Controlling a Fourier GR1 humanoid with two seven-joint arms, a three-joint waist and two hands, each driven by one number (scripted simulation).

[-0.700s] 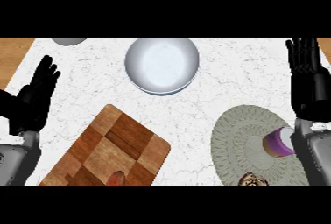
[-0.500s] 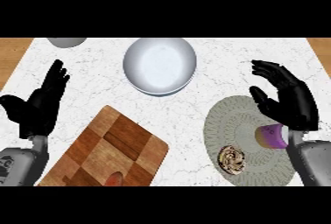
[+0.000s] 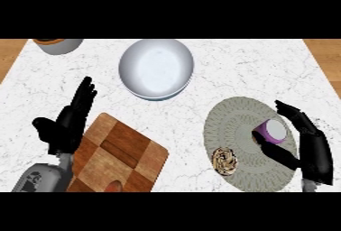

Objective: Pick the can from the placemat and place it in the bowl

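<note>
While the left robot hand (image 3: 66, 126) is resting open, the right robot hand (image 3: 307, 146) is cupping, fingers spread, the small purple can (image 3: 274, 130) on the round grey woven placemat (image 3: 243, 119).

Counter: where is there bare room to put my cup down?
Bare marble lies between the bowl, cutting board and placemat, and right of the bowl. The placemat is crowded: the can, a pastry, the right hand.

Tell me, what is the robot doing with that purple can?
The robot's right hand is beside the can, fingers and thumb either side of it but not closed on it. The can stands on the round placemat, near a pastry. The bowl waits farther back. The left hand rests open beside the cutting board.
</note>
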